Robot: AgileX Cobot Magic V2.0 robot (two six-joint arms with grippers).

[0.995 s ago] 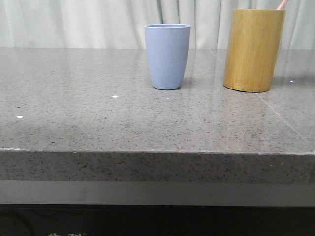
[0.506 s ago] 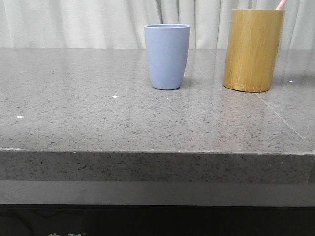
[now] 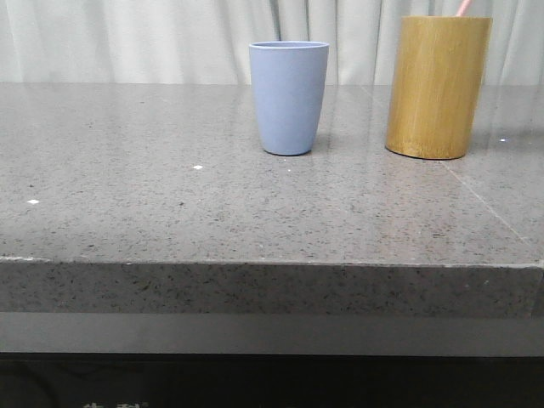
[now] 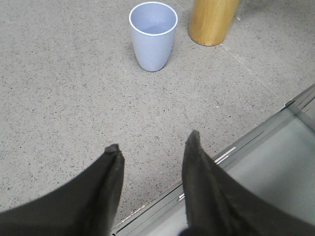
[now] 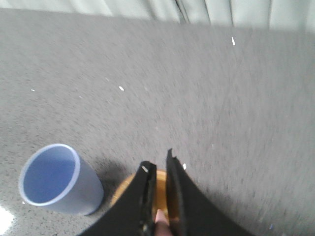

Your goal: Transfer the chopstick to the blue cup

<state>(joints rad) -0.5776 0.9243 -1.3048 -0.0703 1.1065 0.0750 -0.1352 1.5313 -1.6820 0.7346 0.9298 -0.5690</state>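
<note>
Fingers of my right gripper (image 5: 158,189) pinch the thin pale pink chopstick (image 5: 160,217) above the yellow-brown bamboo cylinder (image 3: 438,87), ready to lift toward the empty matte blue cup (image 3: 289,98), while my left gripper (image 4: 153,147) waits agape.

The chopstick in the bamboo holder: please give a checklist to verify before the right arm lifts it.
1. Right gripper closed on the chopstick: ok; the fingers are pinched around its pink end above the bamboo holder.
2. Chopstick out of the holder: not ok; its lower end is still inside.
3. Blue cup upright and empty: ok; the left wrist view shows nothing inside.
4. Blue cup apart from the holder: ok; a gap lies between them.
5. Left gripper out of the way: ok; open, near the table edge.
</note>
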